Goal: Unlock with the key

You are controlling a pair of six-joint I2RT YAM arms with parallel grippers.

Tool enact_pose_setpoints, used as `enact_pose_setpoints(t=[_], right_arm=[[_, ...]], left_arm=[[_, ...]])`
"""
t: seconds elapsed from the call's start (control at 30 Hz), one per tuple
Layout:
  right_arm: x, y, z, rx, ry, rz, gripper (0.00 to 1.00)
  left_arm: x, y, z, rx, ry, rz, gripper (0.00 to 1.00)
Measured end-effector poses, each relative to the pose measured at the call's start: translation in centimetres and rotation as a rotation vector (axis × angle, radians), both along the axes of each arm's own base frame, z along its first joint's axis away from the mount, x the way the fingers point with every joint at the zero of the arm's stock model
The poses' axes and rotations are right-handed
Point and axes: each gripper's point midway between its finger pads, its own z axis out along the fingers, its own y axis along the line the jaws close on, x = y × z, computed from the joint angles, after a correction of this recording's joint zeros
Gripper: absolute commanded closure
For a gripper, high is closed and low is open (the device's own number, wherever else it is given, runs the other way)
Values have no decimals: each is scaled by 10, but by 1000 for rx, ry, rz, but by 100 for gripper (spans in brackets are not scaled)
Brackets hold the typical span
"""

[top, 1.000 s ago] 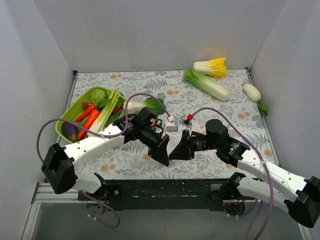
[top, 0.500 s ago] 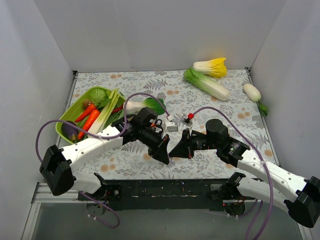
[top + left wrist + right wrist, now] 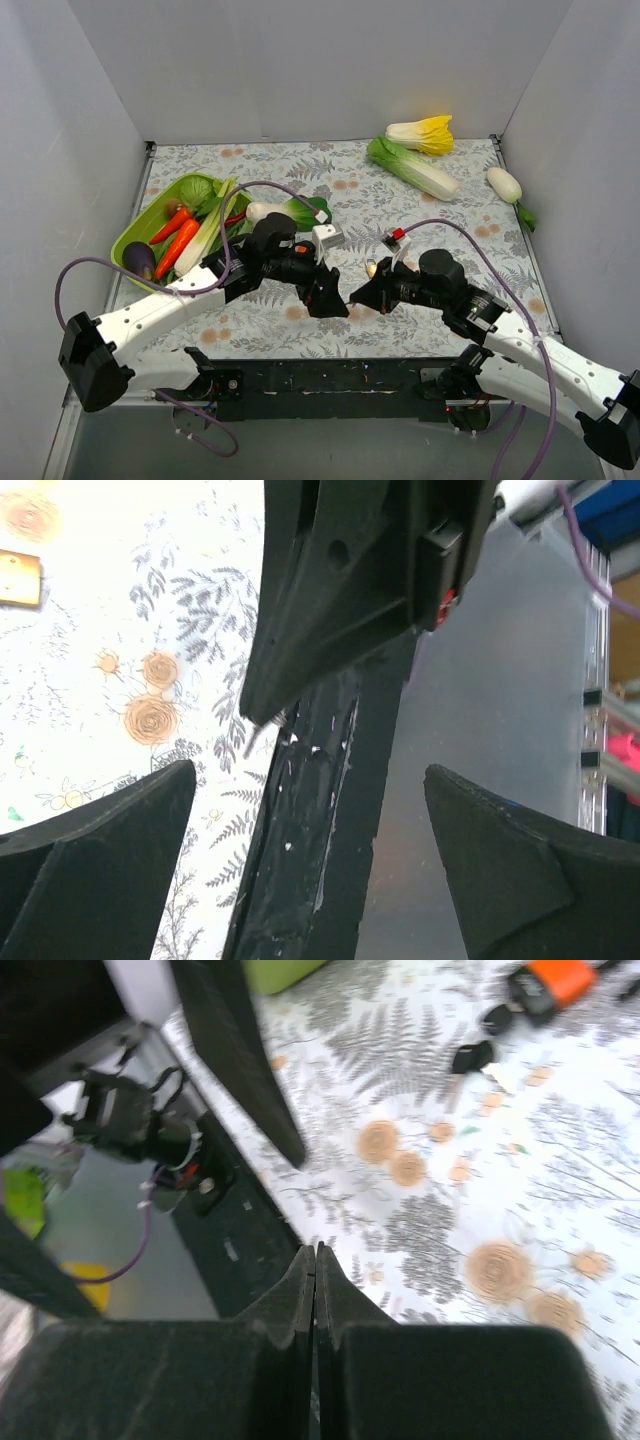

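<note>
The key is pinched only at the tip of the clenched right gripper, the left gripper gaping empty opposite, so it may be twisted loose against the lock just beyond.

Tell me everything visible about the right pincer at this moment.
The right pincer is matte black, plastic-looking and wedge-shaped. Its two fingers are pressed flat together, only a thin seam between them. It hangs tilted above the floral table near the front edge, tips aimed at the open left pincer, apart from it. A thin grey sliver pokes from its tip, too small to identify.
</note>
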Motion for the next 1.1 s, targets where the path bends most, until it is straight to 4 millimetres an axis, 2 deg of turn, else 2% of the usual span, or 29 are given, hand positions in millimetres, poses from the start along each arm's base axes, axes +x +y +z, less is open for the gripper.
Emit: enact_pose_setpoints(t=[0.17,0.23,0.3,0.4,0.5,0.6,0.77,0.9,0.93,1.0,1.1], right_arm=[[29,-26,-22,-43,-38,-205,99],[42,-41,-33,-64,-48,-296,99],[56,-58,-41,-79,-57,-387,99],[81,-87,-45,-91,-79,-524,99],[101,-113,-40,-90,-99,-648,99],[115,-137,-33,-85,-131,-748,99],[123,-148,-24,-87,-152,-794,99],[124,-151,-12,-72,-174,-809,99],[123,-152,-9,-66,-182,-814,99],[121,-155,0,-51,-204,-828,99],[118,-158,8,-40,-223,-834,99]], left_arm=[[22,-7,13,-105,-11,188,2],[36,-12,15,-152,16,283,2],[52,-19,16,-189,58,381,6],[78,-36,10,-216,134,504,9],[103,-56,-18,-155,200,619,10],[116,-77,-55,-43,227,708,12],[133,-110,-108,152,204,839,12],[139,-116,-133,265,181,915,13],[141,-115,-136,284,176,933,14],[149,-113,-145,337,168,988,24],[155,-113,-152,383,172,1038,25]])
